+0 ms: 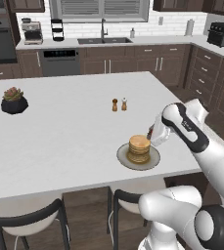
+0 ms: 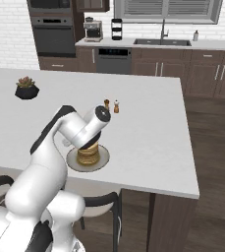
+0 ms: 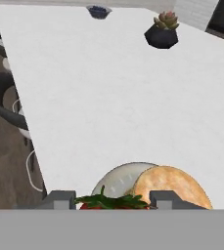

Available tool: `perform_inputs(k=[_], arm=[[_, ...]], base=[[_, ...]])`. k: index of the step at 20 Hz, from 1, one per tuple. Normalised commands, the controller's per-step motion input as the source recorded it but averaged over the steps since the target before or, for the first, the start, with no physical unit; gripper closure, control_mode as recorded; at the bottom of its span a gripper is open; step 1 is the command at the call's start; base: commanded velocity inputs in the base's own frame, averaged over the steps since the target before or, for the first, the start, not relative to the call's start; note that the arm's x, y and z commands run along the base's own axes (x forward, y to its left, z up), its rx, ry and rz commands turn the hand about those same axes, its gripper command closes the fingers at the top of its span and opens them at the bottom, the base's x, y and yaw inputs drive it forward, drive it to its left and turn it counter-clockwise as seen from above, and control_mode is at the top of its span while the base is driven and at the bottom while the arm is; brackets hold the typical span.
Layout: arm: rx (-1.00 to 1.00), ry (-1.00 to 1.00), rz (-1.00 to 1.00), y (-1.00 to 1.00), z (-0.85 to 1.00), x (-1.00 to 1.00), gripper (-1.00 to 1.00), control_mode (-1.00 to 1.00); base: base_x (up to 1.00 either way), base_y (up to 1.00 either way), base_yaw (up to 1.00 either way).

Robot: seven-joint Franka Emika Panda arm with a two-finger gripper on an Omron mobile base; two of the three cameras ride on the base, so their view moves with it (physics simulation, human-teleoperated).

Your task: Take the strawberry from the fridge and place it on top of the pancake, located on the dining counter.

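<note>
Fingers half-closed, pinching the strawberry between them; pancake sits just off to one side below, so centre over it before letting go.

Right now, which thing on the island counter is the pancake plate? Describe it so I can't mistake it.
Start at the big white dining counter and go to its near edge, above the stools. The pancake is a short golden-tan stack on a round grey plate, just beside the tool. The dark potted succulent and two small shakers sit farther back, and neither has a plate.
</note>
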Motion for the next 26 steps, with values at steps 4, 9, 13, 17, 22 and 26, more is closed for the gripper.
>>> perform_inputs(k=[4,9,13,17,22,26], arm=[[0.00,0.00,-0.06,0.00,-0.20,0.12,1.00,-1.00],[0.00,0.00,-0.02,0.00,-0.30,0.04,1.00,-1.00],[0.00,0.00,0.00,0.00,-0.24,0.18,1.00,-1.00],[0.00,0.00,0.00,0.00,-0.05,0.24,1.00,-1.00],[0.00,0.01,0.00,0.00,0.02,0.24,1.00,-1.00],[0.00,0.04,0.00,0.00,0.00,0.23,1.00,-1.00]], base=[[0.00,0.00,0.00],[0.00,0.00,0.00],[0.00,0.00,0.00],[0.00,0.00,0.00],[0.00,0.00,0.00],[0.00,0.00,0.00]])
